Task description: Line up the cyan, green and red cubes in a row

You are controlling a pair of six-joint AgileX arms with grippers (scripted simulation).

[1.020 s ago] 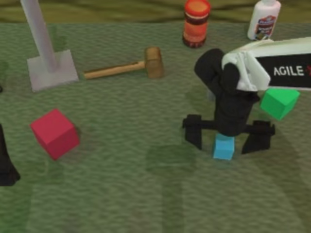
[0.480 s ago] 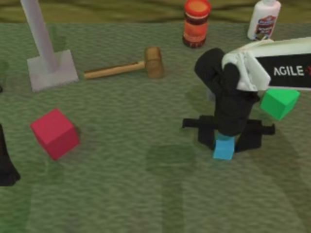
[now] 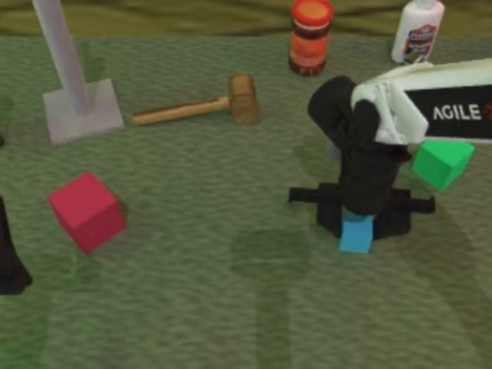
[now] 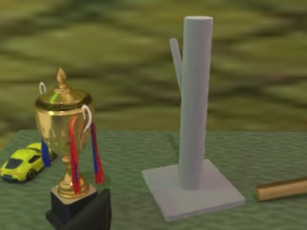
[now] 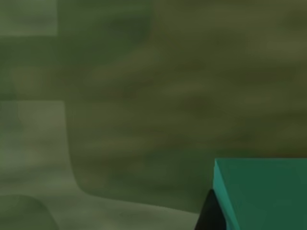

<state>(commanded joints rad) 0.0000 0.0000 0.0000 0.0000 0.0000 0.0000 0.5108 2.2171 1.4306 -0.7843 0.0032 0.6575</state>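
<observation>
Your right gripper [image 3: 357, 217] pinches the cyan cube [image 3: 356, 234]; its arm reads "AGILE". The green cube [image 3: 440, 162] lies at two o'clock, close. I cannot tell the left gripper's [image 3: 11, 265] jaws.

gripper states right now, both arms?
Left gripper: parked at the table's left edge, cannot be told.
Right gripper: closed on the cyan cube.

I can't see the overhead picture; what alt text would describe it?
From above, the right gripper is closed on the cyan cube on a green table, with the green cube just to its right. The red cube sits far left, the left arm parked at the left edge; a hammer, grey stand, jar and glue bottle line the far side.
</observation>
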